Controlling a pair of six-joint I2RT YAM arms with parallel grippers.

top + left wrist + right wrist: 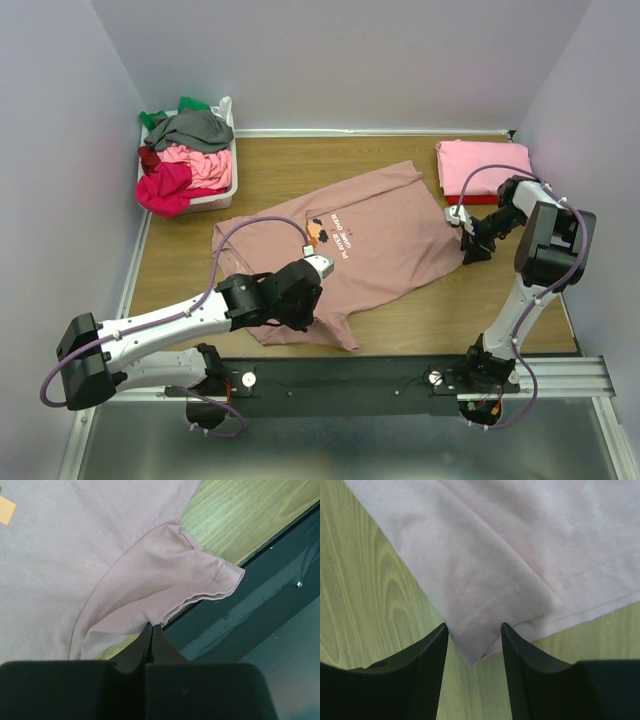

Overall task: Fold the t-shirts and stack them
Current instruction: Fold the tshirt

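Left end effector (151, 627) is clamped tight on the dusty-pink t-shirt (380, 240) sleeve (190, 580). Right end effector (472, 627) sits part-open astride its hem corner. The shirt lies unfolded, with folded tees (478, 165) right of it and heaped tees (185, 160) left.

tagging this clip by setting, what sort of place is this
Probably a robot lab test cell: two arms bolted to a rail, plain walls boxing in the wooden table, a basket of t-shirts.

Dusty-pink t-shirt (380, 235) with orange pixel print and white text, brown wood-grain table (300, 160), white basket (228, 192) of green, grey, pink, red shirts (185, 160), pink folded shirt (478, 165) over red, my right end effector (473, 630) black.
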